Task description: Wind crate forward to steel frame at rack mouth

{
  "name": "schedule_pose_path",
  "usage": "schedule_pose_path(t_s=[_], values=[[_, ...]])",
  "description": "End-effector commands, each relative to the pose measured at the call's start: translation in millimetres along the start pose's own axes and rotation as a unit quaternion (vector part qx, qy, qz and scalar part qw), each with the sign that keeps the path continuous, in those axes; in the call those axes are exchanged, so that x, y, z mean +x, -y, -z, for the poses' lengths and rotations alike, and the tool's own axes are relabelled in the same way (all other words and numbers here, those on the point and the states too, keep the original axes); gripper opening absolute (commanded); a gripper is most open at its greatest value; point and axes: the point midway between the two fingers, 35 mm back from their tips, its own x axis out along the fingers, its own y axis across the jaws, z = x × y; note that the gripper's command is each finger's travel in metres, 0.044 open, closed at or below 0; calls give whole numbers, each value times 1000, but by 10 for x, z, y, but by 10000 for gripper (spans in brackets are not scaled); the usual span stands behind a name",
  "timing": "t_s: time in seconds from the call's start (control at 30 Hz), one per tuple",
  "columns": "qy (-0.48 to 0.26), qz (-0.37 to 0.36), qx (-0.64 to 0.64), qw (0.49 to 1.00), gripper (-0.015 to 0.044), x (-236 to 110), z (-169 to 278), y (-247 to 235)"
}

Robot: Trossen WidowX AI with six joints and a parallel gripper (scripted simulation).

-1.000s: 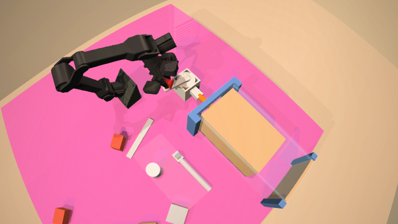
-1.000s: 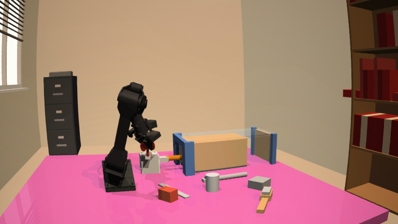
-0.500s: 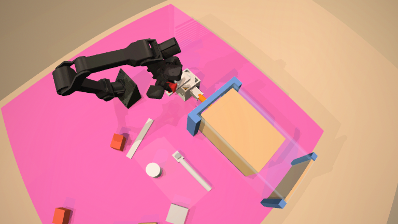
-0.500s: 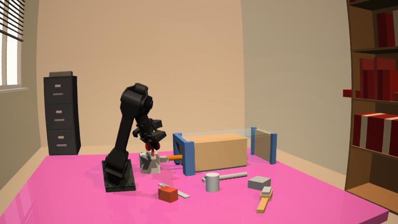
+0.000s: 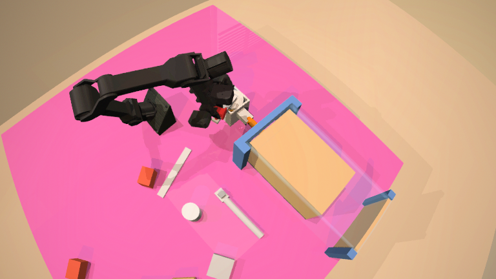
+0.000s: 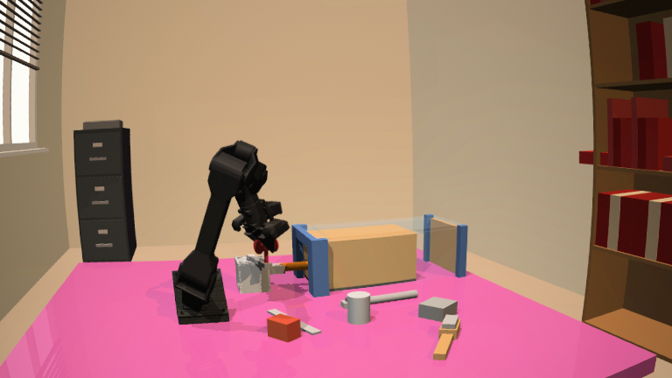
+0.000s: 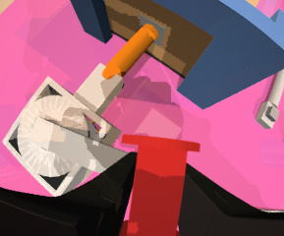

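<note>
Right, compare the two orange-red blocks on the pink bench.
The nearer orange-red block lies close beside the flat grey strip; the farther orange-red block sits alone near the bench's corner. The first shows whole in the top view; the frame edge cuts the second. Both share colour and boxy shape.

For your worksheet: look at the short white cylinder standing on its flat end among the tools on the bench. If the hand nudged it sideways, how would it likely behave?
The white cylinder looks only slightly taller than wide, so it would probably slide rather than tip. It seems rigid and solid, so likely no flexing. If knocked onto its curved side, it could roll toward the grey bar nearby.
</note>
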Motion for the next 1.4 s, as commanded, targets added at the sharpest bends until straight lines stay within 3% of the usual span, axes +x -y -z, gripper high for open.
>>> schedule_pose_path(t_s=[0.0,1.27,1.37], values=[[5,6,8,1000,0,63,-125,17],[2,9,3,1000,0,233,-519,-55],[2,9,3,1000,79,235,-522,-56]])
